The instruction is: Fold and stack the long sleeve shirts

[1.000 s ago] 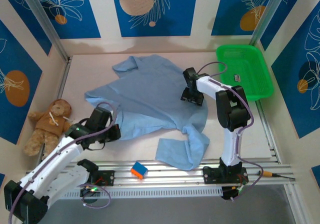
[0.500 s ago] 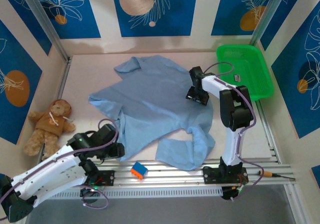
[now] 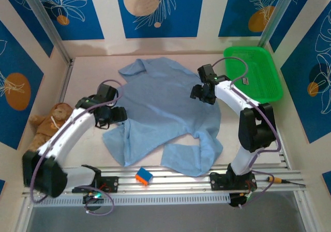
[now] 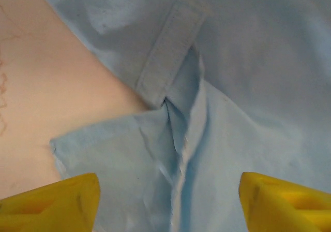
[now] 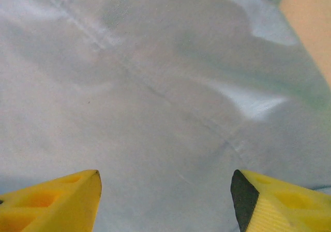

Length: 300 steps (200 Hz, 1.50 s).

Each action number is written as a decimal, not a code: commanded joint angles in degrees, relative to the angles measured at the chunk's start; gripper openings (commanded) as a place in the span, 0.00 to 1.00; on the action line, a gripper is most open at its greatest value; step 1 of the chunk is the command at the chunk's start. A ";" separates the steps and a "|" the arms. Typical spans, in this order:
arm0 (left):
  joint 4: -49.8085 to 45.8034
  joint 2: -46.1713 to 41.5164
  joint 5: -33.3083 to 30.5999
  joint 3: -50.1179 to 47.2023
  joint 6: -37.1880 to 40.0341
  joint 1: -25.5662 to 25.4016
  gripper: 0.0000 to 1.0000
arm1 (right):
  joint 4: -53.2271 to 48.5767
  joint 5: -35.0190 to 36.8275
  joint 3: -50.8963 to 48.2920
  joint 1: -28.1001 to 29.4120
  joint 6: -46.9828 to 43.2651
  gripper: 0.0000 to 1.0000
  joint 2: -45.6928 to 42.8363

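Two open grippers hang over the blue shirt, holding nothing.

The long sleeve shirt (image 3: 165, 107) lies spread out and wrinkly on the table (image 3: 83, 71), not folded yet. The left gripper (image 3: 113, 115) is over the shirt's left edge with its yellow fingers (image 4: 51, 201) wide apart. Between them and just ahead is a bunched corner of cloth with a thick stitched band (image 4: 168, 51), and bare table shows out past its left finger. I think it is there because an edge is easy to pinch. The right gripper (image 3: 202, 93) is over the shirt's other side, jaws wide too, with smooth flat cloth between them and ahead. One gripper on each side could likely lift the shirt evenly to fold it. The teddy bear (image 3: 49, 126) and green basket (image 3: 253, 71) sit off to the sides, away from both.
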 commanded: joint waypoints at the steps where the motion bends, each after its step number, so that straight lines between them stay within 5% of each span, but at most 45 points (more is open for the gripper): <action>1: 6.14 4.96 5.36 0.46 7.61 2.69 0.66 | -0.63 -1.79 -1.09 0.99 -1.68 0.68 1.26; 56: 17.10 10.88 14.87 -2.57 6.21 4.99 0.66 | 0.01 -1.73 0.40 1.76 -1.07 0.68 8.40; 113: 15.08 15.96 9.98 -2.56 9.01 4.78 0.57 | -0.63 0.07 3.87 1.23 -0.31 0.67 15.84; 140: 16.68 17.16 12.27 -3.00 8.85 4.03 0.43 | -2.27 2.37 5.72 0.18 1.82 0.66 18.73; 165: 14.45 14.99 9.80 -4.83 9.30 4.37 0.13 | -3.65 3.64 7.03 -1.04 3.75 0.64 20.56; 213: 11.71 -1.26 4.46 -16.62 3.31 5.77 0.06 | -4.94 4.80 7.41 -2.28 6.15 0.64 20.60; 261: 5.75 -25.07 3.52 -26.64 -11.71 5.68 0.10 | -5.27 4.57 7.16 -3.17 6.52 0.64 20.14; 300: -2.75 -34.94 1.96 -25.91 -17.45 5.42 0.46 | -4.81 4.62 6.72 -3.54 6.02 0.65 18.17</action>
